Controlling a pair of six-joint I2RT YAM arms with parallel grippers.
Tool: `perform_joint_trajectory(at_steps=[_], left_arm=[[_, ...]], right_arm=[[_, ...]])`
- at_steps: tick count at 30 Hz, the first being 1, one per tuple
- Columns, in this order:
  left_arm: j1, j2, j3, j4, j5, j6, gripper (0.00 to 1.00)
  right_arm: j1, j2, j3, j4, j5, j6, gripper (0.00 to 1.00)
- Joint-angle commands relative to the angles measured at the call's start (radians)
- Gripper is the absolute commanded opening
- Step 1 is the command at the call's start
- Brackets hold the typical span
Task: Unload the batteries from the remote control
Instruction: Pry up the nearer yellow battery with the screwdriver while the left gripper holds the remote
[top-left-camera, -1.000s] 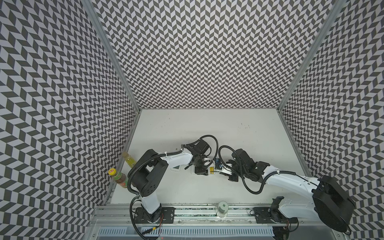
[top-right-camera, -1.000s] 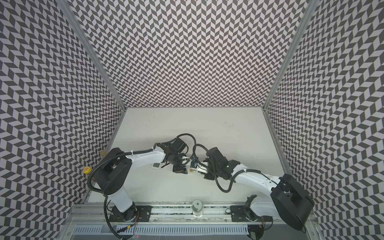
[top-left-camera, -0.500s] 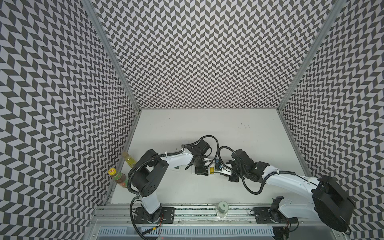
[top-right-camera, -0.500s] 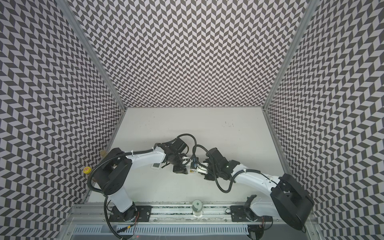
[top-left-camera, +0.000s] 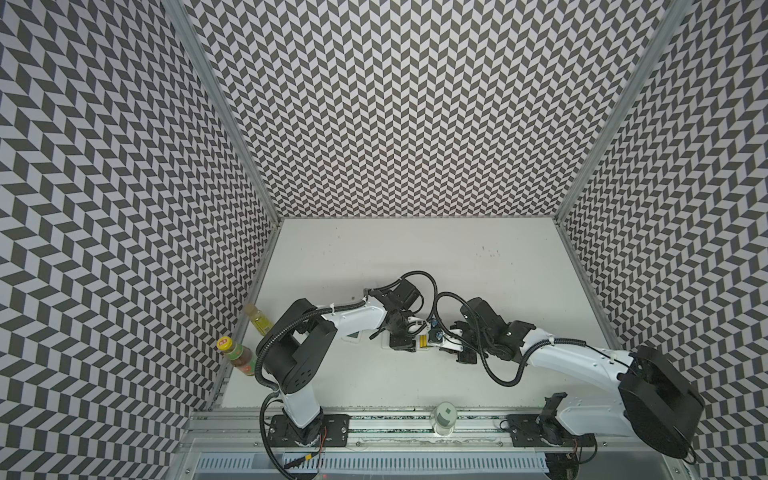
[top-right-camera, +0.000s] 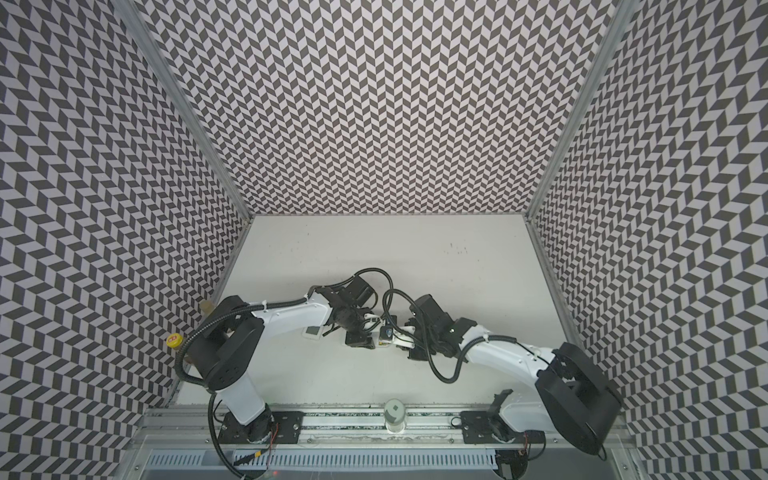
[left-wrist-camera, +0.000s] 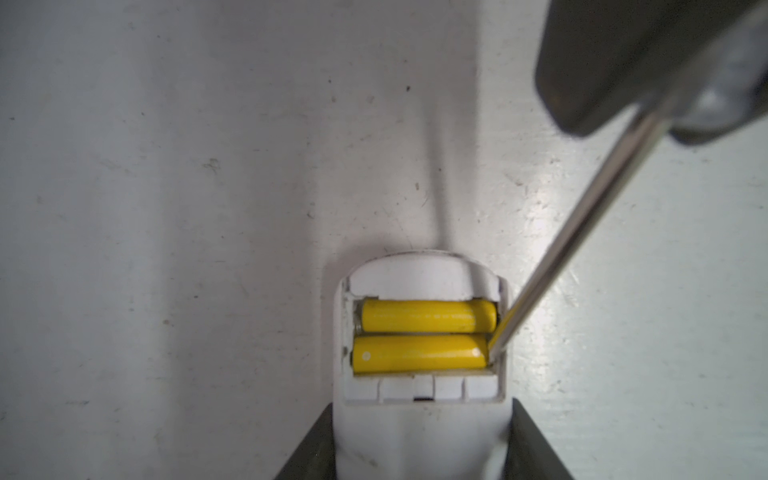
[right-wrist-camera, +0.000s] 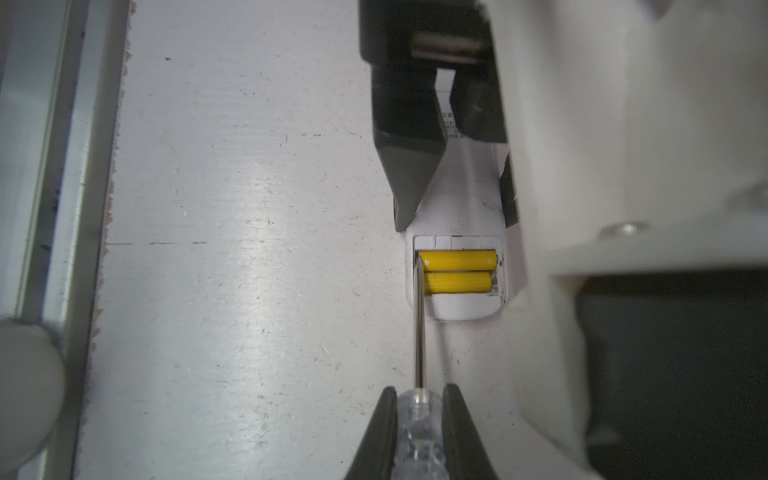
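Prying: right hand (right-wrist-camera: 419, 392) pinches clear-handled screwdriver (right-wrist-camera: 419, 332) at yellow cylindrical batteries (left-wrist-camera: 419, 358), left hand (left-wrist-camera: 422, 409) clamps white plastic remote (left-wrist-camera: 419, 440); upward levering seems due.

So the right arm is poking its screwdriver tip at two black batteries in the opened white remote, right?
Not quite: the batteries are yellow, not black, as the left wrist view shows. The screwdriver in the right gripper does poke at them in the opened white remote.
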Motion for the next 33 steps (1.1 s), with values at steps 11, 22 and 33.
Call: perform_joint_trajectory(at_steps=[11, 22, 33], left_arm=[[-0.023, 0.016, 0.029, -0.008, 0.04, 0.004, 0.3], [-0.026, 0.02, 0.024, -0.004, 0.031, 0.002, 0.29], [-0.023, 0.029, 0.022, 0.004, 0.028, 0.0, 0.29]], right_arm=[[0.13, 0.008, -0.046, 0.159, 0.393, -0.018, 0.0], [0.211, -0.017, -0.145, 0.421, 0.569, 0.033, 0.0], [0.219, -0.073, -0.161, 0.49, 0.635, -0.002, 0.0]])
